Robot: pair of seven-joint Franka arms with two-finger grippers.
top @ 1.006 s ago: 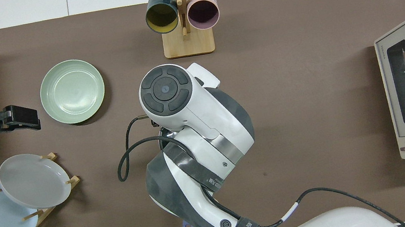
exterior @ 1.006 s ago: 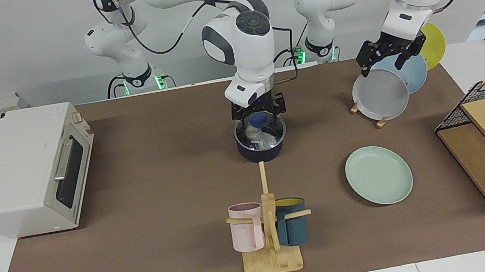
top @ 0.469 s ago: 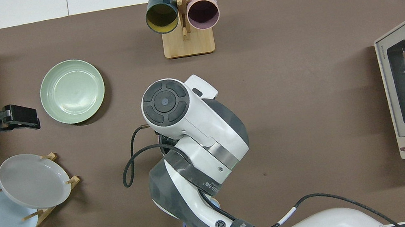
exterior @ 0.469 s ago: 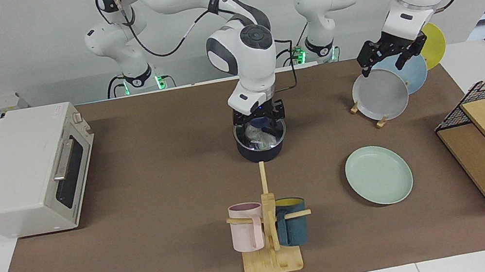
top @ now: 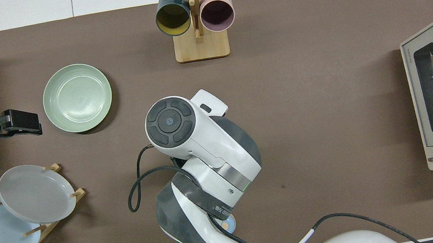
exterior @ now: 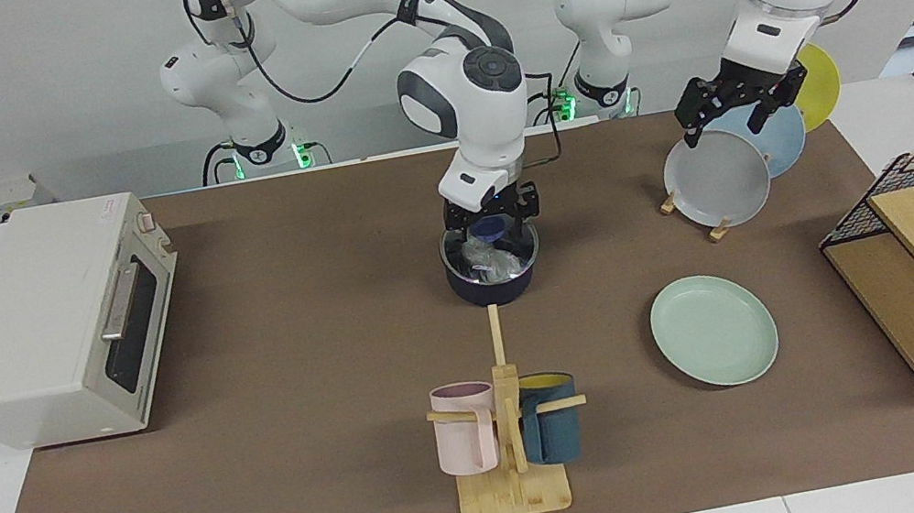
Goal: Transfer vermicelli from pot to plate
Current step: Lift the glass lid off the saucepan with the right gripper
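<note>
Since a second ago the right arm's wrist has sunk and drawn toward the robots, while the right pincer [exterior: 494, 243] comes down over the lid of the small dark navy saucepan [exterior: 492, 280]; whether its fingers have closed on anything cannot be told. Over the pot lies a clear glass lid with a blue knob, whitish reflections showing against the black interior. Judged from its look, the lid is rigid, smooth glass; it may slip, so a pinch on the knob seems safest, with the lift kept clear of the pot's hard rim. The pot stands mid-bench on the brown mat, hidden in the overhead view by the arm. The round pale mint-green plate [exterior: 713, 330], smooth, shallow-rimmed and bare, lies farther from the robots, toward the left arm's end [top: 77, 97]. The left pincer [exterior: 732, 102], fingers spread, hangs waiting beside the wooden rack of grey, blue and yellow plates [exterior: 718, 177]. No vermicelli is on the plate yet.
</note>
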